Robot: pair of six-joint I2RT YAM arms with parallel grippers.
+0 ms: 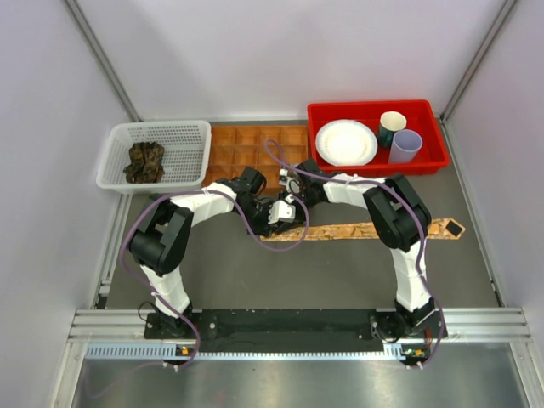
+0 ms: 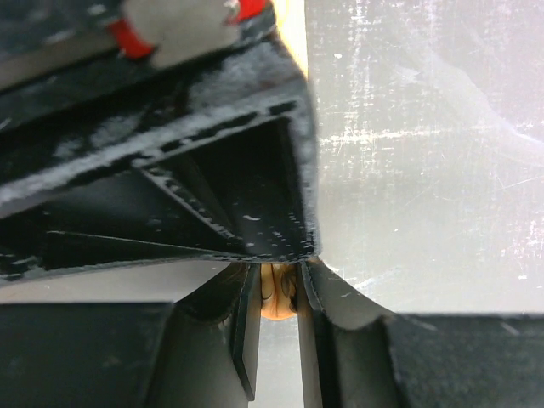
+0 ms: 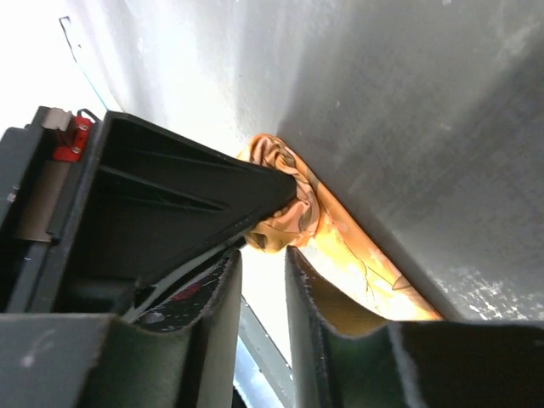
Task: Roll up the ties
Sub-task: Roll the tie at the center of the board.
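Observation:
The tan-orange tie [image 1: 374, 229] lies flat across the table, and its left end is wound into a small roll [image 3: 285, 217]. My left gripper [image 1: 279, 214] is shut on that roll, which shows between its fingertips in the left wrist view [image 2: 279, 293]. My right gripper [image 1: 291, 197] meets it from the right. Its fingers [image 3: 308, 289] stand a narrow gap apart with their tips at the roll, and the flat strip runs past the outside of one finger. Dark green-brown ties [image 1: 144, 161] lie bunched in the white basket [image 1: 191, 136].
A brown compartment tray [image 1: 255, 144] sits at the back middle, just behind both grippers. A red bin [image 1: 374, 112] at the back right holds a white plate [image 1: 346, 142] and two cups. Purple cables loop off both arms. White walls close in the sides.

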